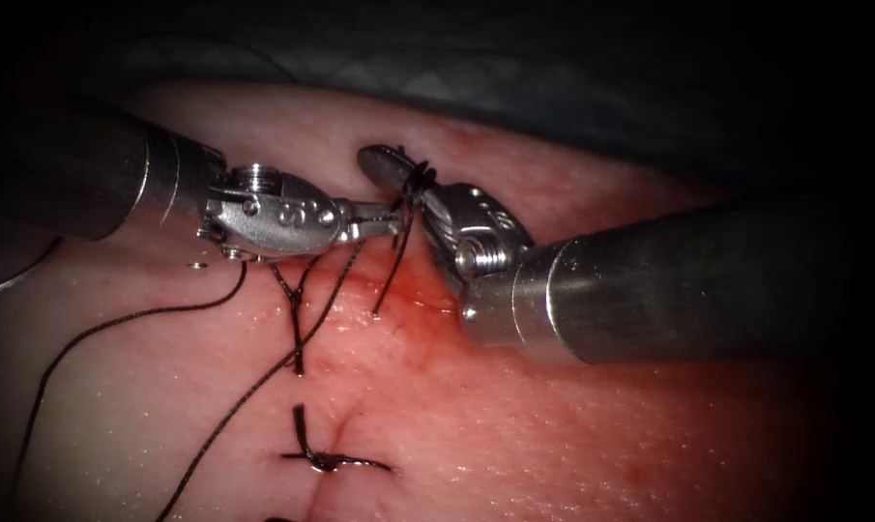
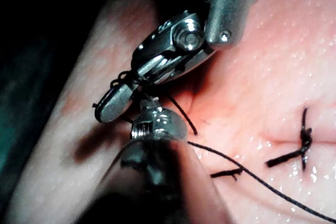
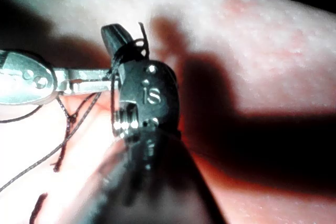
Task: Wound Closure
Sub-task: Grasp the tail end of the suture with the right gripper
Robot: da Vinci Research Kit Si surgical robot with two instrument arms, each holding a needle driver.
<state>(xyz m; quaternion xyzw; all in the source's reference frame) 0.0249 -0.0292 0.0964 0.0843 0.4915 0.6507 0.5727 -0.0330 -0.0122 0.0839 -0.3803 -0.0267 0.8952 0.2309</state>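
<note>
Nearest the endoscope, a finished stitch [image 1: 323, 458] tied across the cut [image 1: 345, 418], cut ends of thread [image 1: 300, 423] sticking up. Just beyond, long thread [image 1: 118, 324] trailing left over the tissue [image 1: 166, 406], with a second tied stitch, its ends cut short, below the left tool [image 1: 387, 220]. Red fluid [image 1: 418, 309] pooled on the cut under the tips. Left tool closed on the thread close to its tip, touching the right tool [image 1: 384, 164]. Right tool wrapped with loops of thread [image 1: 416, 182] around its closed-looking jaws, nothing seen clamped between them; a short strand hanging from the loops down to the tissue. Needle not made out, so no telling where it sits. Risks, as a judgement: loops sliding off the right tool's tip if slack grows; thread fraying or snapping where the left tool pinches it; tissue tearing at the entry points under a hard pull.
</note>
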